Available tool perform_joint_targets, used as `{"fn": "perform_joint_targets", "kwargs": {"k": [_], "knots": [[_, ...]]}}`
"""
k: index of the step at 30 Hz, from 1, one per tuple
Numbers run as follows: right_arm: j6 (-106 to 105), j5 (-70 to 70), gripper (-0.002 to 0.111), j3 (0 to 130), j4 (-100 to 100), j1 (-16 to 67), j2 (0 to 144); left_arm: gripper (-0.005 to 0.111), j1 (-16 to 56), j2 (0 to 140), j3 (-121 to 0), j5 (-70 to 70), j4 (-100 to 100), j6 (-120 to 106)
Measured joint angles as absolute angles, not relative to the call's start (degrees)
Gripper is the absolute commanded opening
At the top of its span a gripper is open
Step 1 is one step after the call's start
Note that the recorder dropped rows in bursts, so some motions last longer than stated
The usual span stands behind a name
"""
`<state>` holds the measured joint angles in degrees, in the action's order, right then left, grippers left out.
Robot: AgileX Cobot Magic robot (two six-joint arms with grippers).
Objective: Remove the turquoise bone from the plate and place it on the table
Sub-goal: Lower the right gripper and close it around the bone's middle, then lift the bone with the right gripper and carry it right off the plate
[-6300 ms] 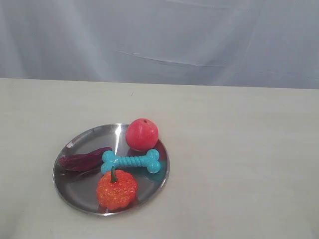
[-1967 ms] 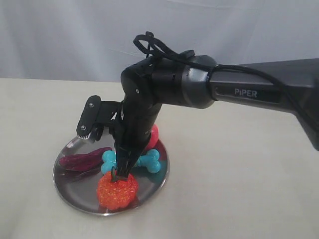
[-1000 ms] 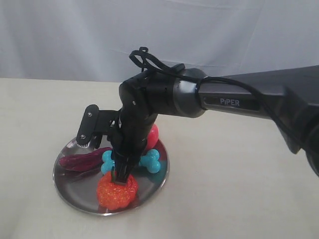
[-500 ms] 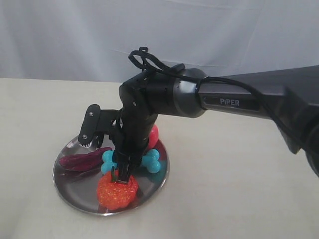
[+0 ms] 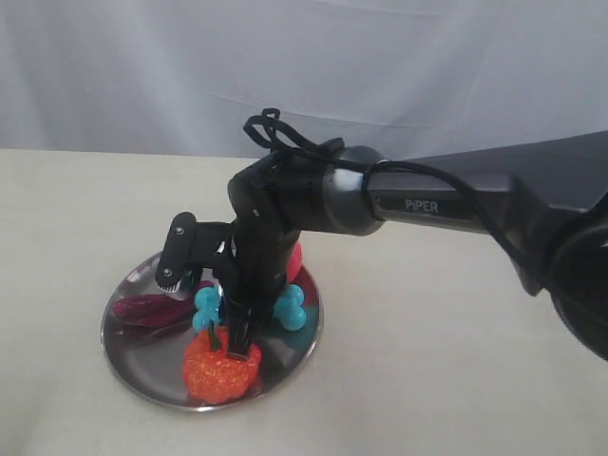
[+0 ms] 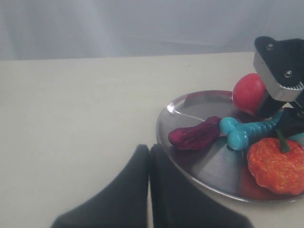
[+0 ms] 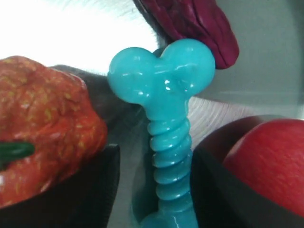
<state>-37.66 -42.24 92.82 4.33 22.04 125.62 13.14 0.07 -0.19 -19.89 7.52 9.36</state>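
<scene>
Grasp step in hand: the right pincer is set open astride the ribbed shaft of the turquoise bone, which is lying on the plate between pumpkin and red ball. Next, a squeeze, lift and carry to the surface are called for. "PiPER" is read on the arm. The left pincer is seen closed, empty.

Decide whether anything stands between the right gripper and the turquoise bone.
Nothing visible does. The right gripper straddles the turquoise bone at its ribbed shaft, gaps either side. The orange pumpkin crowds one finger, the red ball the other, but neither lies between.
</scene>
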Motion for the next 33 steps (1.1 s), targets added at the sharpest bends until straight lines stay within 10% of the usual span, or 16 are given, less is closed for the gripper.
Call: {"fn": "perform_joint_targets", "kwargs": {"k": [18,33], "knots": [[-37.4,-40.2,0.044,93.0,5.1,21.2,128.2,0.000,13.1,0.1,-0.2,-19.9,7.5,9.4],[-37.4,-39.1,0.011,93.0,5.7,21.2,128.2,0.000,13.1,0.1,-0.2,-19.9,7.5,9.4]]}}
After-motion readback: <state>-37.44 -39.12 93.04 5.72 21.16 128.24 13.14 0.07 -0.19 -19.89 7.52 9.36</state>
